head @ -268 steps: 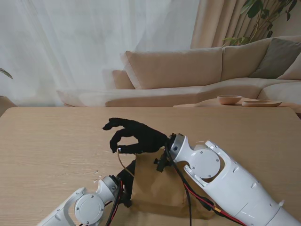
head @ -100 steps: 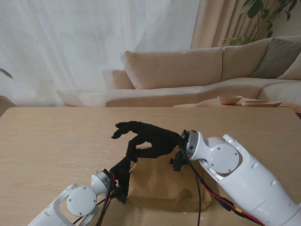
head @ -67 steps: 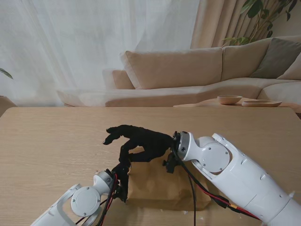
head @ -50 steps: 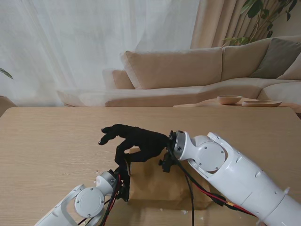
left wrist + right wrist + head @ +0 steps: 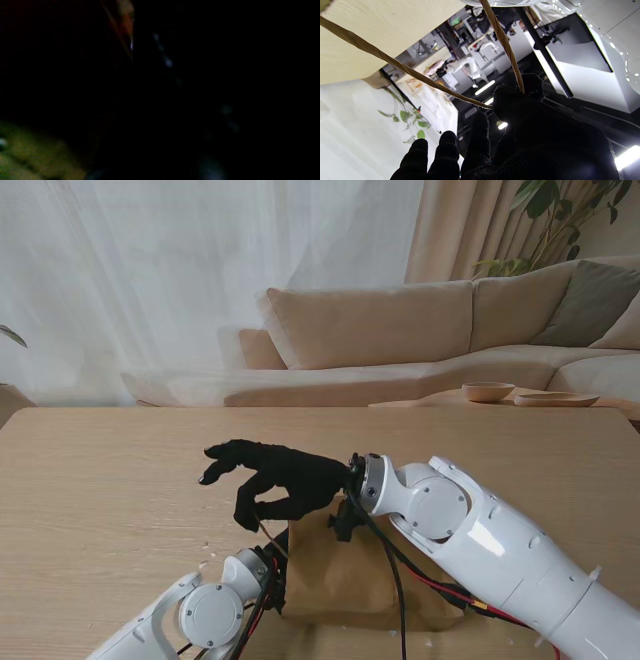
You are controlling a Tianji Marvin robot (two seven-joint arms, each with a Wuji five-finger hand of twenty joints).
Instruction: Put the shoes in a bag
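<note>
From the stand camera I have the tabletop (image 5: 100, 480) filling the near field, and the brown paper bag (image 5: 340, 575) lies on it close to me, between my two arms, with its mouth end turned toward the left. I cannot see any shoes in these views; if they are already in the bag, the paper hides them. My right hand (image 5: 275, 478) hangs over the bag's far edge, reaching across toward my left, and it has the twisted paper handle (image 5: 503, 40) pinched: in the right wrist view the cord runs in two strands down to the thumb and a fingertip (image 5: 531, 85), while the other three fingers stretch out loose and hold nothing. In the stand view a thin strand of that handle shows just under the pinching fingers, running down to the bag. My left hand (image 5: 272, 568) is pushed in at the bag's left edge, mostly hidden by the paper and its own wrist, and its wrist camera shows almost only darkness, so I cannot tell how its fingers are set. The relation that matters to me is that the handle rises from the bag's mouth straight to my right fingers, so a lift there should pull that lip of the mouth up off the tabletop, with the left hand nearest to the opening.
</note>
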